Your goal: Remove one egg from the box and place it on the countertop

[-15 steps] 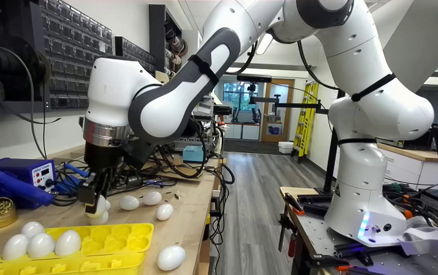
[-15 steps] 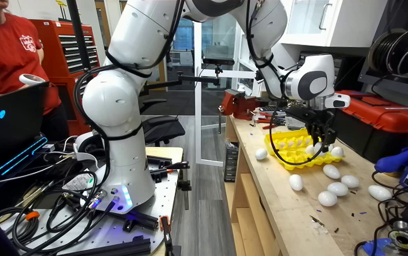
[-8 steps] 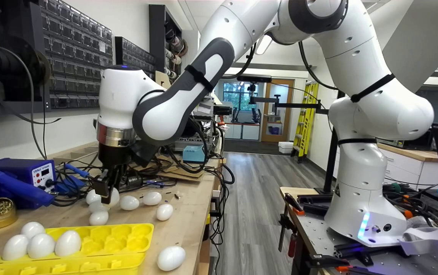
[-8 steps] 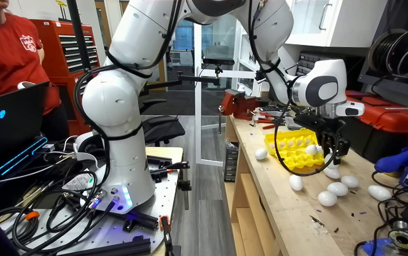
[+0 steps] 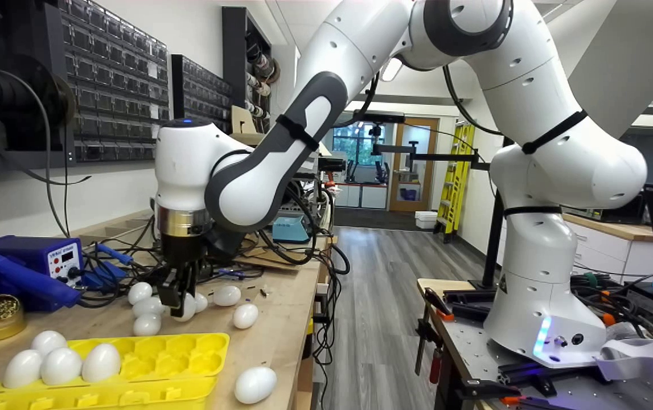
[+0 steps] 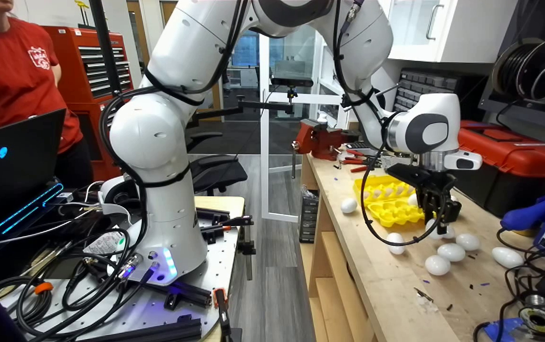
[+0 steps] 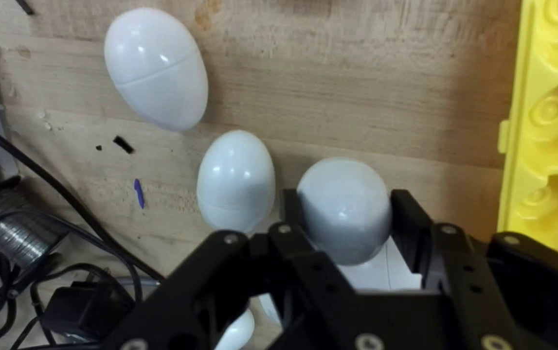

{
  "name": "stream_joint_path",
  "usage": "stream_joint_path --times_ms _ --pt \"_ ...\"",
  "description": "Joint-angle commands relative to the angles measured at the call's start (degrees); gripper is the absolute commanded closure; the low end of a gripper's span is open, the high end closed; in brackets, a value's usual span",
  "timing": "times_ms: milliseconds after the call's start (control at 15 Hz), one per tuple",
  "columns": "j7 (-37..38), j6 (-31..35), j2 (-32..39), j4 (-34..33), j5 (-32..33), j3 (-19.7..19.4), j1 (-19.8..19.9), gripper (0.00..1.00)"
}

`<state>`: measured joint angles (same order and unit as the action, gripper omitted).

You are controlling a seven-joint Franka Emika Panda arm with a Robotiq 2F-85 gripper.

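"Look here, the hand (image 7: 346,209) grips a white egg (image 7: 344,187), held over the table (image 7: 405,107)!"
"And the yellow box (image 5: 181,348) (four eggs (image 5: 101,363) sitting in it) rests on that table, near the hand."

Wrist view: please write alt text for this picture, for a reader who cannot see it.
A black claw grips a white egg over a light wooden countertop. Two more white eggs lie to its left; the claw partly hides further white shapes. The yellow egg tray shows at the right edge, black cables and a wire spool at the left.
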<state>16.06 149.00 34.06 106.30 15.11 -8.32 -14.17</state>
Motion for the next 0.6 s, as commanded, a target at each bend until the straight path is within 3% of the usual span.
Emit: stream_joint_path --times_ms 0,67,333,533 --pt "1.1 -1.9 -0.8 1.3 1.5 -0.5 -0.5 0.27" --pt "1.3 -2.2 -0.9 1.3 1.6 -0.7 -0.6 0.26" --pt "1.7 -2.7 -1.3 1.3 1.7 -0.8 -0.6 0.02" --pt "1.8 -2.5 -2.1 1.7 1.6 -0.8 -0.5 0.0"
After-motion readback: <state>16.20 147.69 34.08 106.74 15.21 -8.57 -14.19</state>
